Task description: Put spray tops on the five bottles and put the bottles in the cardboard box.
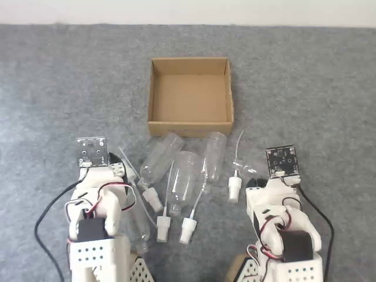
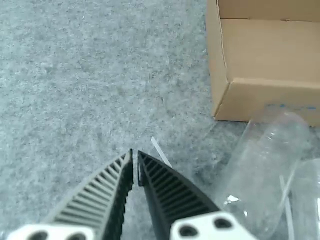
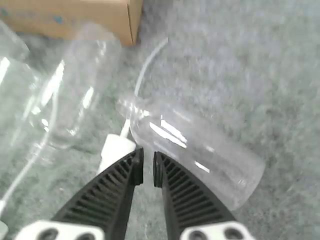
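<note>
Lab-style test bench: grey felt table (image 1: 329,88), plain white wall (image 1: 188,12) behind.

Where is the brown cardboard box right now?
High view: the brown cardboard box sits open at centre, just beyond the lying clear plastic bottles.

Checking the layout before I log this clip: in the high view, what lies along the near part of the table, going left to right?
left arm → spray top → second spray top → lone spray top → right arm
</note>
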